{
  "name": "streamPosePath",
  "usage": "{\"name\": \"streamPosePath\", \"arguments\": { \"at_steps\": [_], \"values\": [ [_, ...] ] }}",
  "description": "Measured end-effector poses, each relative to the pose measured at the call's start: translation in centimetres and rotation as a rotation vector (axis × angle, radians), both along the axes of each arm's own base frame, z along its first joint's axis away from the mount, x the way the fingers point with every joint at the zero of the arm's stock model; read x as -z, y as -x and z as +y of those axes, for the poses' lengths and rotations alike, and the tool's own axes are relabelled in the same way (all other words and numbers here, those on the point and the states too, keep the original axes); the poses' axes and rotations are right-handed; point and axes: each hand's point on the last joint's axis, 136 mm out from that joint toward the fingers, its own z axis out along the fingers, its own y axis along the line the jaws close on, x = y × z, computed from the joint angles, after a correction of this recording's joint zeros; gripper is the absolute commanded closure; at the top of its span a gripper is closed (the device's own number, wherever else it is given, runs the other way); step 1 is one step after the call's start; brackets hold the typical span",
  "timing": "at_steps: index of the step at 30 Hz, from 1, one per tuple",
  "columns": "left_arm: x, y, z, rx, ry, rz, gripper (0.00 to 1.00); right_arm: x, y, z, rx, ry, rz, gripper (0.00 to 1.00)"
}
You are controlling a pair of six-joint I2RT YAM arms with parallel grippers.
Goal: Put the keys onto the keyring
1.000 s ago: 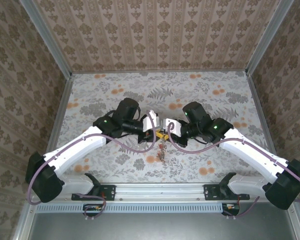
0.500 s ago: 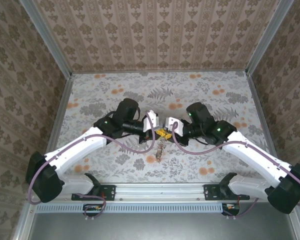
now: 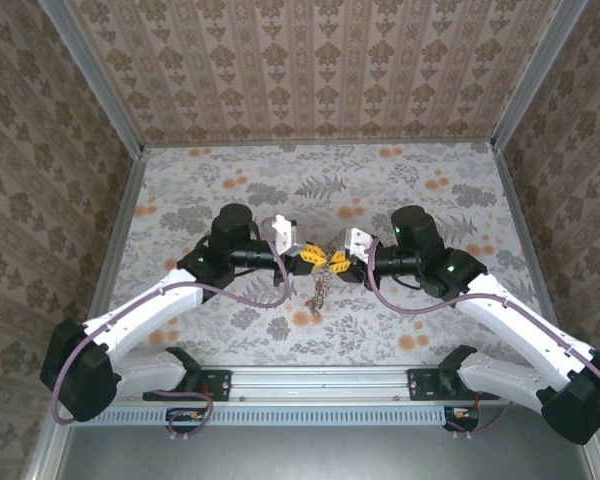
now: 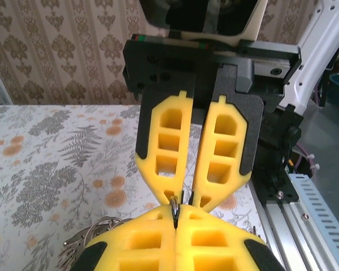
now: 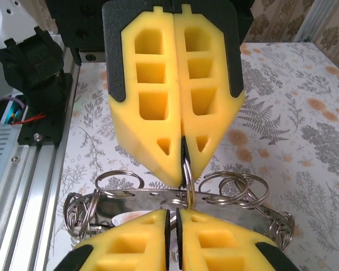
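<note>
Keys [image 3: 321, 297] dangle in a small bunch just under the spot where the left gripper [image 3: 314, 257] and right gripper [image 3: 333, 261] meet tip to tip above the surface [image 3: 210, 180]. From the left wrist, that gripper's yellow fingers [image 4: 135, 248] are pressed together on a thin wire loop [image 4: 174, 208], opposite the right gripper's slightly parted fingers. From the right wrist, the keyring [image 5: 137, 199] lies as a flat metal band just ahead of that gripper's fingertips, small rings [image 5: 120, 182] clustered along it.
</note>
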Motion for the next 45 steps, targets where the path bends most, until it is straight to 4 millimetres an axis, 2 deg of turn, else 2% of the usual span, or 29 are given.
{"name": "streamPosePath", "arguments": {
  "at_steps": [12,19,25,32,35,41,45],
  "values": [
    [-0.7,0.3,-0.3,0.019,0.069,-0.019,1.00,-0.6,-0.7,0.6,0.009,-0.037,-0.003,0.81],
    [-0.6,0.1,-0.5,0.019,0.072,-0.020,1.00,-0.7,-0.6,0.3,0.015,-0.048,-0.008,0.84],
    [0.2,0.0,-0.3,0.009,0.039,0.008,1.00,-1.0,-0.4,-0.4,0.028,-0.058,-0.029,0.74],
    [0.7,-0.5,0.4,-0.009,0.012,0.024,1.00,-0.1,-0.5,-1.7,0.065,-0.074,-0.025,0.63],
    [0.1,-0.5,0.5,-0.010,0.016,0.019,1.00,0.3,-0.6,-1.6,0.070,-0.095,-0.003,0.57],
    [-0.5,-0.6,0.5,-0.017,0.026,0.010,1.00,1.4,-1.5,-1.3,0.130,-0.162,0.033,0.55],
    [-0.5,-0.8,0.6,-0.032,0.024,0.007,1.00,1.1,-1.8,-0.4,0.145,-0.189,0.026,0.48]
  ]
}}
